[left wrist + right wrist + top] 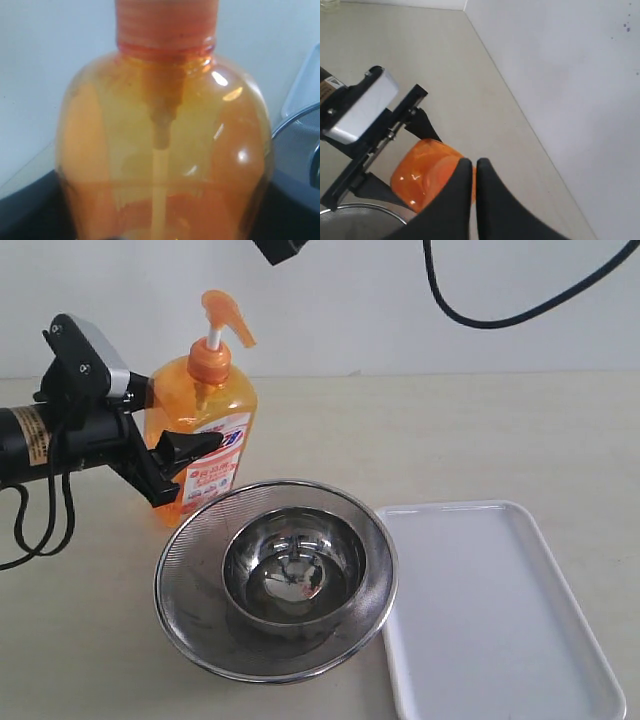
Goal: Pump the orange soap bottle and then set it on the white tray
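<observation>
Left gripper point(190, 445) seemingly clamps the orange soap bottle point(215, 405); right gripper point(474, 164) closed above it.

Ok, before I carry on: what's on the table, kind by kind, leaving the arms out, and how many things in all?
orange soap bottle: 1
white tray: 1
steel mesh strainer: 1
steel bowl, sitting inside the strainer: 1
Total: 4
</observation>
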Robot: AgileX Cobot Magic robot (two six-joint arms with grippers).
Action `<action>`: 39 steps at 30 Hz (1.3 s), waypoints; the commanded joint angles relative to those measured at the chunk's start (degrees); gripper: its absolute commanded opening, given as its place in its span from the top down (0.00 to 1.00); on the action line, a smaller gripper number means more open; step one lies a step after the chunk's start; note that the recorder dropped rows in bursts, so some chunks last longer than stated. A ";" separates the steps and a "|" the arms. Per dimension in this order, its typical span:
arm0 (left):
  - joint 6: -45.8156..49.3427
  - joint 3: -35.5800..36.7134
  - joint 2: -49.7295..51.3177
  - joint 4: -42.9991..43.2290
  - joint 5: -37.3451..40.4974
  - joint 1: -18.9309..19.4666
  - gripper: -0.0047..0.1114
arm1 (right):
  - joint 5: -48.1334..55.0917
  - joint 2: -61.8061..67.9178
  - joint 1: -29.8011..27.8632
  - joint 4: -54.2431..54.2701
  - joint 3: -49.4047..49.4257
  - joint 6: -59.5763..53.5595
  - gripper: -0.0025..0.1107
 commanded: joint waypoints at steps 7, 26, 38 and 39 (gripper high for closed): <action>2.35 -0.34 1.27 -1.31 -7.91 0.21 0.92 | 2.99 -0.40 1.06 8.32 0.01 -2.09 0.98; 2.09 -0.34 1.27 0.38 -8.06 0.21 0.92 | -3.60 2.43 4.61 -5.46 0.01 10.78 0.98; 2.09 -0.34 1.27 0.94 -9.52 0.11 0.92 | -3.69 4.84 4.61 -6.21 0.01 12.66 0.98; 2.09 -0.34 1.27 0.94 -9.52 0.11 0.92 | -3.69 4.93 4.61 -6.21 0.01 12.95 0.98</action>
